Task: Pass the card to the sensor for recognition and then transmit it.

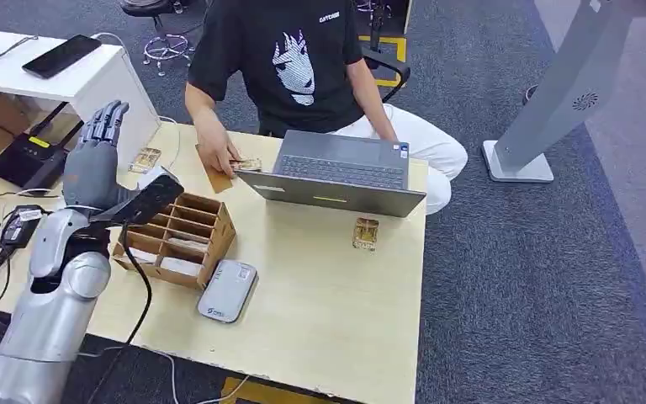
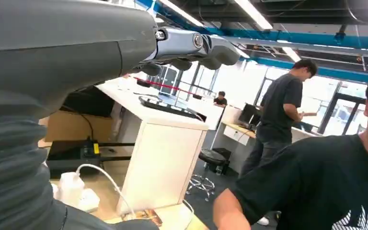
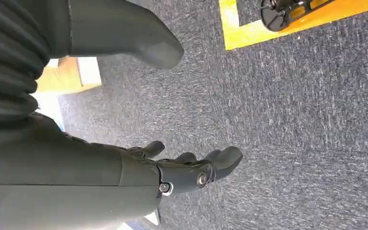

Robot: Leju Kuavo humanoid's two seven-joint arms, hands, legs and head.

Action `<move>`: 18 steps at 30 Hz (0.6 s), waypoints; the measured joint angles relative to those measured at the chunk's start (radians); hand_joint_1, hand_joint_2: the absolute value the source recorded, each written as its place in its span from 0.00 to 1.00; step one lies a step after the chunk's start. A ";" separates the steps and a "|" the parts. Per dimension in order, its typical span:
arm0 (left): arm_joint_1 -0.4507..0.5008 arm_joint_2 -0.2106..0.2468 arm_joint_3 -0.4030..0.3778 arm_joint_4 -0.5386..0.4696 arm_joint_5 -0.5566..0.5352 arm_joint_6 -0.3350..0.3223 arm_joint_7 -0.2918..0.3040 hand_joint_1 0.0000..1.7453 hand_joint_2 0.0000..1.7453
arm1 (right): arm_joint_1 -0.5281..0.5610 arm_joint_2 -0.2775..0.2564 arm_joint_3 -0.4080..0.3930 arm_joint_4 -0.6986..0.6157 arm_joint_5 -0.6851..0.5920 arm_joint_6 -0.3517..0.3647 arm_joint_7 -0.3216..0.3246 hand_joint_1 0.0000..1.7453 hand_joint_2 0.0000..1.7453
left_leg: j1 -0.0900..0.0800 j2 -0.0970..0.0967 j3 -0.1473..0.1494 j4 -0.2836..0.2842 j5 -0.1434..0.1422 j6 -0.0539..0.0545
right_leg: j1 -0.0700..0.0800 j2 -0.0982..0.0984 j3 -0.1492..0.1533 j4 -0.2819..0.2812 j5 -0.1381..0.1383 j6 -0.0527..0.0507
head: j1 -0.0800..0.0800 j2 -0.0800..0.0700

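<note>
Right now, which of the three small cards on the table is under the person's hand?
The card left of the laptop, at the person's hand. One other card lies near the left hand; another card lies in front of the laptop.

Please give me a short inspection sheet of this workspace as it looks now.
Surface: wooden table, mostly bare at the near right.
Job's things: card reader beside a cardboard organiser; cards on the table.
Clutter: open laptop.
Robot hands: left robot hand raised, fingers apart, holding nothing; right robot hand over carpet, holding nothing.
Cables: black cable over the near edge.
Surroundings: seated person, white desk, kiosk stand.
</note>
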 joint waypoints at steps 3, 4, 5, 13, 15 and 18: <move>0.039 0.000 0.010 -0.026 -0.002 0.022 -0.029 0.00 1.00 | 0.001 0.000 -0.008 0.000 -0.002 -0.003 0.001 0.00 1.00 | 0.000 0.000 0.000 0.000 0.000 0.000 | 0.000 0.000 0.000 0.000 0.000 0.000 | 0.000 0.000; 0.064 0.000 0.017 -0.045 0.002 0.034 -0.045 0.00 1.00 | 0.000 0.000 -0.011 0.000 -0.004 -0.006 0.004 0.00 1.00 | 0.000 0.000 0.000 0.000 0.000 0.000 | 0.000 0.000 0.000 0.000 0.000 0.000 | 0.000 0.000; 0.091 0.000 0.024 -0.068 0.008 0.045 -0.059 0.00 1.00 | 0.000 0.000 -0.013 0.000 -0.008 -0.008 0.006 0.00 1.00 | 0.000 0.001 0.000 0.000 0.000 0.000 | 0.000 0.001 0.000 0.000 0.000 0.000 | 0.000 0.000; 0.435 -0.011 0.134 -0.356 0.067 0.132 -0.210 0.00 1.00 | 0.006 0.000 -0.045 0.000 -0.021 -0.030 0.012 0.00 1.00 | 0.000 0.000 0.000 -0.001 -0.003 0.000 | 0.000 0.000 0.000 -0.001 -0.003 0.000 | 0.000 0.000; 0.528 -0.020 0.170 -0.431 0.096 0.153 -0.250 0.00 1.00 | 0.005 0.000 -0.054 0.000 -0.024 -0.035 0.003 0.00 1.00 | 0.000 0.001 0.001 -0.001 -0.005 -0.001 | 0.000 0.001 0.001 0.000 -0.004 0.000 | 0.000 0.000; 0.668 -0.055 0.223 -0.561 0.175 0.195 -0.340 0.00 1.00 | 0.009 0.000 -0.065 0.000 -0.029 -0.048 -0.013 0.00 1.00 | 0.000 0.002 0.002 -0.001 -0.006 -0.001 | 0.000 0.002 0.001 -0.001 -0.005 -0.001 | -0.002 0.000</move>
